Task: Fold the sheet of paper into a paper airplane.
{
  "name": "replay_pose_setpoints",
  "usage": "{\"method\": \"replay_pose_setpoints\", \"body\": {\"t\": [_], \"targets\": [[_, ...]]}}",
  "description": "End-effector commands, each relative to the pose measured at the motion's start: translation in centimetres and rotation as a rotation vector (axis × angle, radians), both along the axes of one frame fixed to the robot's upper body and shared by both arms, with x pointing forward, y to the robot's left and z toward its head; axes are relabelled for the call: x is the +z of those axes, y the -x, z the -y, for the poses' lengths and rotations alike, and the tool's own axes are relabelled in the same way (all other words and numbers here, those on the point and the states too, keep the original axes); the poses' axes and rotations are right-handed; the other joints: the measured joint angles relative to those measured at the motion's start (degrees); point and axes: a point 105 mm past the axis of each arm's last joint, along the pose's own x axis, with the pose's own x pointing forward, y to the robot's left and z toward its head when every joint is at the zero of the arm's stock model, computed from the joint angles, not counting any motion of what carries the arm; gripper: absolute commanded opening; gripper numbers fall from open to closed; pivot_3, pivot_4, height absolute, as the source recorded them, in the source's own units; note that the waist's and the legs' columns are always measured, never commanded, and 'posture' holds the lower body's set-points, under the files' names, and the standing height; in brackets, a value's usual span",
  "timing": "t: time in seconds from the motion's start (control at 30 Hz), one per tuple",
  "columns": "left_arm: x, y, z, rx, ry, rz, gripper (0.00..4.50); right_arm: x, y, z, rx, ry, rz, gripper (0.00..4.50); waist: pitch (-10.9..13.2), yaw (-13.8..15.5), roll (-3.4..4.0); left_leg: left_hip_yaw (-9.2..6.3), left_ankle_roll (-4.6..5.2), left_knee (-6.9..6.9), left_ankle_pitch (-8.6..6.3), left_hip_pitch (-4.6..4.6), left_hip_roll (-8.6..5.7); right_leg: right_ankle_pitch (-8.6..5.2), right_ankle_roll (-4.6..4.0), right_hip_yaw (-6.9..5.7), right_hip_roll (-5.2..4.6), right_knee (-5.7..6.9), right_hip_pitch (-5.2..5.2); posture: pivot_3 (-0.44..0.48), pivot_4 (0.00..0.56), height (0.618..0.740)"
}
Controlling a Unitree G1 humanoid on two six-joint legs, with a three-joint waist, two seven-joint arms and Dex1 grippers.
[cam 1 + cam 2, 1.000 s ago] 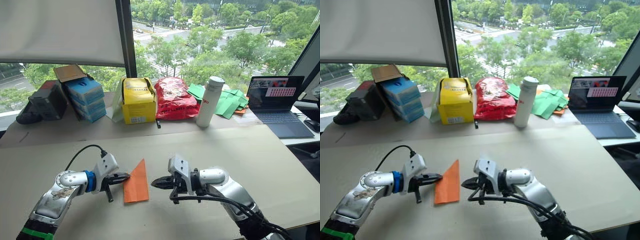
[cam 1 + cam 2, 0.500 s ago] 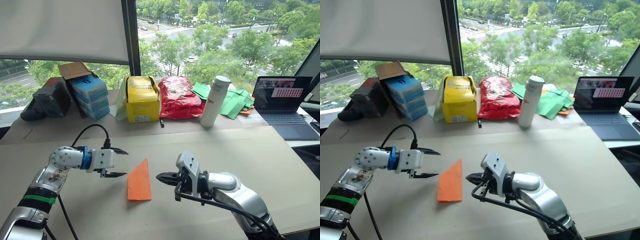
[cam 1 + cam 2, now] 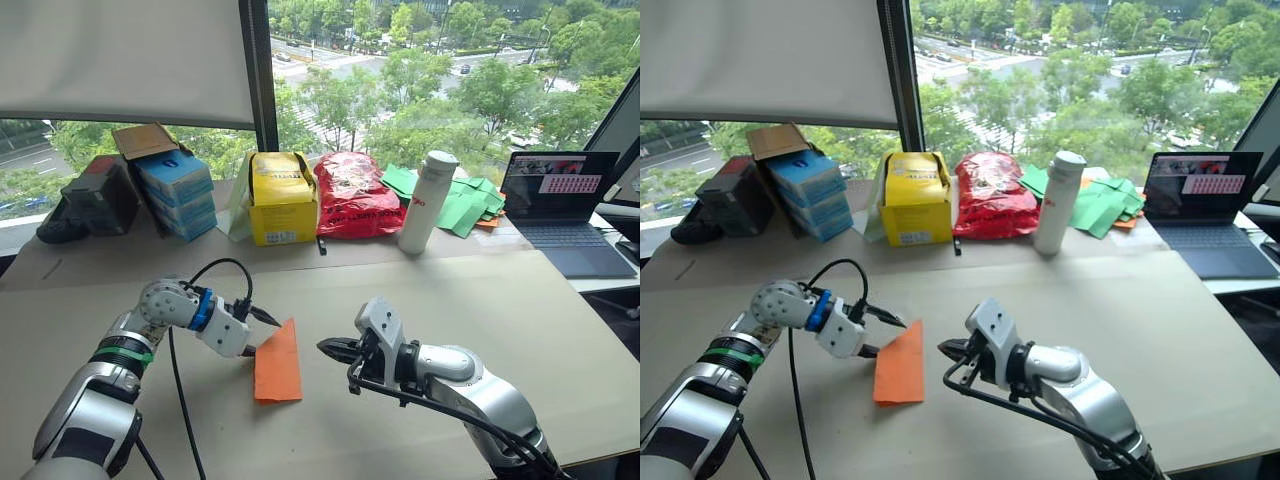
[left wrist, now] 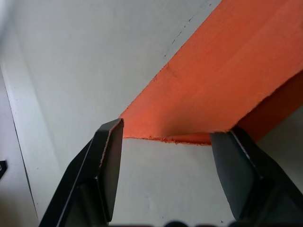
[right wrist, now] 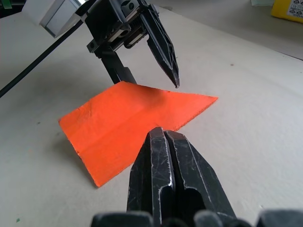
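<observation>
Left gripper [image 3: 257,333] fingers are spread, one above and one at the left edge of the sheet of paper [image 3: 278,361], nothing pinched. Right gripper [image 3: 331,349] fingers are pressed together, empty, just beside the paper's right edge. Paper lies folded into a narrow wedge on the table [image 3: 450,300] between both grippers. Step judged mid-fold: left edge is to be pinched next, right tip holding nothing down.

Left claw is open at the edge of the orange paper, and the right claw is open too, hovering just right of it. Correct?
Not quite: the right claw is shut, its fingers pressed together in the right wrist view. The left claw is indeed open at the edge of the orange paper, and the right one hovers just right of it.
</observation>
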Motion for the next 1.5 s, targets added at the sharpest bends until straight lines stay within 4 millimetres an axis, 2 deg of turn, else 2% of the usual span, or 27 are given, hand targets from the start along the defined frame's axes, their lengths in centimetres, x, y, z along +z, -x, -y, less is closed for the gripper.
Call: {"method": "replay_pose_setpoints", "body": {"t": [0.03,0.17,0.2,0.37,0.47,0.53,0.6,0.7,0.83,0.87,0.97,1.07,1.27,1.4,1.5], "targets": [[0.2,0.2,0.2,-0.043,-0.016,0.022,1.42,0.9,0.4,0.1,-0.005,-0.022,0.03,0.0,0.0,-0.1,0.0,-0.01,0.0,0.03,0.0,0.0,0.0,0.0,0.0,-0.01,0.01,0.02,0.0,0.0,0.15,0.74],[-0.5,0.4,-0.1,-0.034,-0.04,0.012,0.08,0.9,0.2,0.2,-0.019,-0.02,0.034,0.0,0.0,-0.3,0.0,-0.01,0.02,0.13,-0.01,-0.02,0.0,0.0,0.0,-0.03,0.04,0.08,0.02,0.0,0.15,0.74],[-0.5,0.2,-0.4,-0.003,-0.036,0.007,0.02,1.0,0.1,0.3,-0.026,-0.018,0.04,0.0,0.0,-0.4,0.0,-0.02,0.03,0.16,-0.02,-0.02,0.0,-0.01,0.01,-0.03,0.05,0.09,0.02,0.0,0.15,0.74],[0.5,-0.7,-0.8,0.165,0.067,-0.005,0.02,1.5,-0.5,1.0,-0.074,-0.018,0.072,0.0,0.0,-0.6,0.0,-0.01,0.09,0.41,-0.05,-0.04,0.0,-0.02,0.05,-0.01,0.1,0.19,0.06,0.0,0.15,0.74],[1.5,-0.4,-0.7,0.349,0.182,-0.084,0.02,2.0,-1.2,1.7,-0.133,-0.016,0.104,0.0,0.0,-0.6,0.01,-0.02,0.11,0.45,-0.06,-0.05,0.01,-0.02,0.07,0.01,0.09,0.27,0.04,0.0,0.15,0.74],[1.5,0.1,-0.9,0.475,0.192,-0.135,0.02,2.2,-1.4,2.0,-0.155,-0.016,0.115,0.0,0.0,-0.6,0.01,-0.03,0.12,0.46,-0.07,-0.1,0.01,-0.03,0.08,0.02,0.1,0.27,0.01,0.0,0.15,0.74],[0.7,1.4,-0.7,0.541,0.152,-0.202,0.02,2.2,-1.4,2.1,-0.161,-0.008,0.121,0.0,0.0,-0.6,0.01,-0.03,0.11,0.46,-0.07,-0.1,0.01,-0.03,0.09,0.05,0.11,0.27,0.0,0.0,0.15,0.74],[0.5,2.3,0.6,0.649,0.201,-0.276,0.02,1.9,-1.2,1.9,-0.142,0.006,0.112,0.0,0.0,-0.5,0.06,-0.01,0.13,0.45,-0.09,-0.07,0.01,-0.05,0.12,0.1,0.12,0.26,0.04,0.0,0.15,0.74],[-0.1,2.8,0.9,0.688,0.191,-0.296,0.02,1.5,-0.8,1.4,-0.102,0.022,0.105,0.0,0.0,-0.2,0.06,-0.06,0.11,0.48,-0.07,-0.05,0.01,-0.05,0.13,0.07,0.11,0.26,0.1,0.0,0.15,0.74],[-0.3,2.8,0.7,0.693,0.185,-0.3,0.56,1.4,-0.8,1.4,-0.097,0.031,0.107,0.0,0.0,-0.2,0.06,-0.05,0.08,0.47,-0.06,-0.04,0.01,-0.05,0.13,0.1,0.08,0.26,0.1,0.0,0.15,0.74],[-0.5,2.8,0.3,0.7,0.182,-0.302,1.51,1.1,-0.9,1.4,-0.092,0.044,0.111,0.0,0.0,-0.3,0.06,-0.05,0.04,0.44,-0.04,-0.01,0.01,-0.05,0.12,0.13,0.0,0.26,0.09,0.0,0.15,0.74],[0.4,3.2,-0.1,0.684,0.235,-0.333,2.52,1.0,-1.0,1.6,-0.095,0.05,0.119,0.0,0.0,-0.5,0.06,-0.04,0.01,0.42,-0.03,0.0,0.01,-0.04,0.12,0.17,-0.06,0.25,0.08,0.0,0.15,0.74],[2.7,5.2,-1.9,0.689,0.392,-0.488,2.54,1.1,-0.5,1.6,-0.067,0.057,0.135,1.89,0.0,-0.5,0.06,-0.04,-0.02,0.42,-0.03,-0.02,0.02,-0.04,0.11,0.43,-0.09,0.25,0.03,0.0,0.15,0.74],[1.7,6.8,-4.6,0.766,0.399,-0.568,2.54,1.0,1.2,0.4,0.046,0.059,0.16,3.33,0.0,-0.5,0.1,-0.04,0.0,0.4,-0.04,0.04,0.03,-0.04,0.11,0.48,-0.09,0.21,0.08,0.0,0.15,0.74],[1.4,6.5,-5.8,0.848,0.497,-0.595,2.54,0.2,2.2,-1.1,0.122,0.064,0.194,4.37,0.0,-0.5,0.09,-0.05,0.01,0.39,-0.05,0.06,0.04,-0.04,0.11,0.47,-0.08,0.21,0.1,0.0,0.15,0.74]]}}
